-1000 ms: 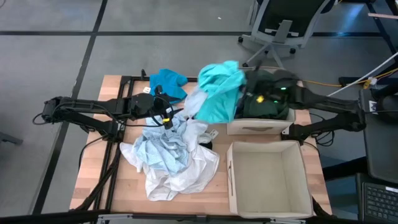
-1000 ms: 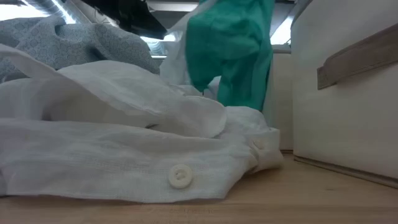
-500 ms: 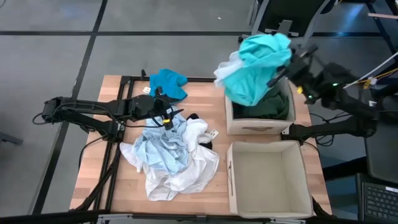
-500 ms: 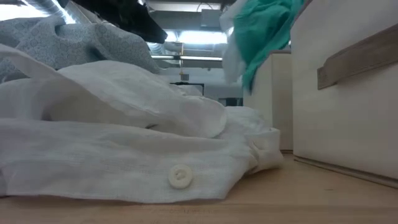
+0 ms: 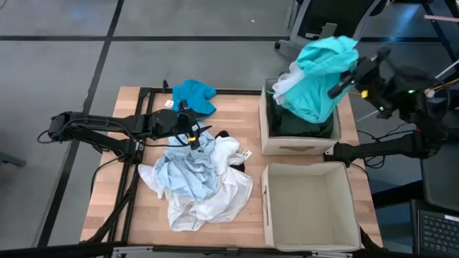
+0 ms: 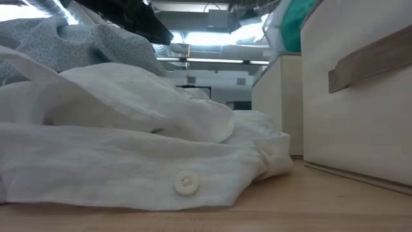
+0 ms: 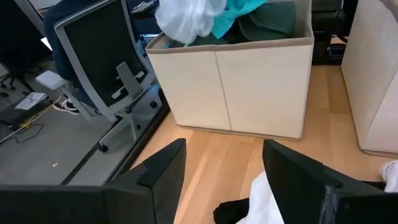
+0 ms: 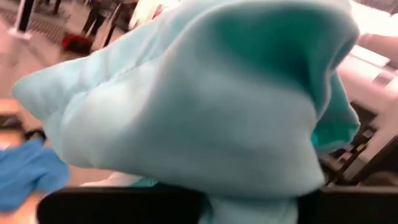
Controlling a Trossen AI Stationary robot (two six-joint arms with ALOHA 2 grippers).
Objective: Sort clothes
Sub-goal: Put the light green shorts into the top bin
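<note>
My right gripper (image 5: 344, 82) is shut on a teal garment (image 5: 319, 68), held above the far beige box (image 5: 297, 148). A white cloth (image 5: 287, 82) hangs with the garment; both also show in the left wrist view (image 7: 233, 15). A dark green garment (image 5: 301, 123) lies in that box. My left gripper (image 7: 221, 168) is open and empty at the far end of a heap of pale blue and white clothes (image 5: 193, 175) on the table. A black piece (image 5: 226, 136) lies at the heap's far edge. A blue garment (image 5: 193, 94) lies on the table's far side. My right gripper holds the teal garment by a bunched part (image 5: 336, 75) on its right side, coming level from the table's right. In the right wrist view both fingers show, with the cloth (image 8: 199, 106) pinched between them. The garment hangs slack over the far box.
A second beige box (image 5: 308, 226) stands open at the table's near right, close to the low camera (image 6: 360, 96). A black frame (image 5: 143, 100) runs along the table's left part. An office chair (image 5: 323, 29) stands beyond the table's far edge.
My right gripper has carried the teal garment and the white cloth from above the table's middle toward the right edge. They now hang over the far box.
</note>
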